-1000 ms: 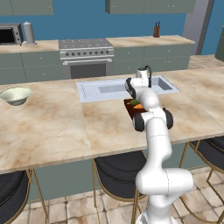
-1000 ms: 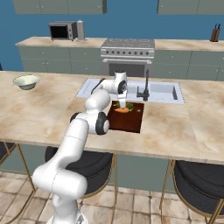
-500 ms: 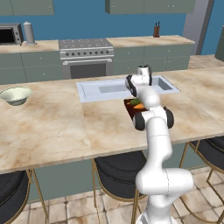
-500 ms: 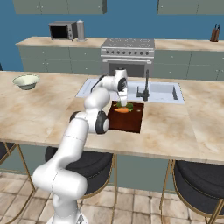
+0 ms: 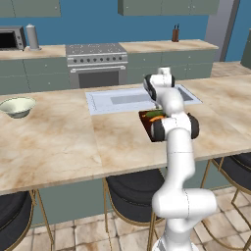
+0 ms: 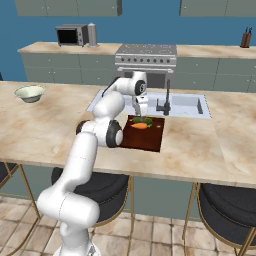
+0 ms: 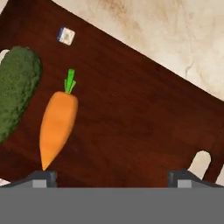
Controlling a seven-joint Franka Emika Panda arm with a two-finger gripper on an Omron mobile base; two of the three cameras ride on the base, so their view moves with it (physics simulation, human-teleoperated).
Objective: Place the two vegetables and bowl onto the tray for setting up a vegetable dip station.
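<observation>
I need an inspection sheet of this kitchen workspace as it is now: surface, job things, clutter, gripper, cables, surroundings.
Surface: beige marble island counter, with a sink set into it.
Job's things: carrot and cucumber lie side by side on the dark tray; bowl stands on the counter far from the tray, not yet placed.
Clutter: small pale square tag on the tray.
Gripper: gripper open, above the tray, holding nothing.
Cables: nothing seen.
Surroundings: stove, microwave, knife block on the back counter, blue wall, black stools under the island.
</observation>
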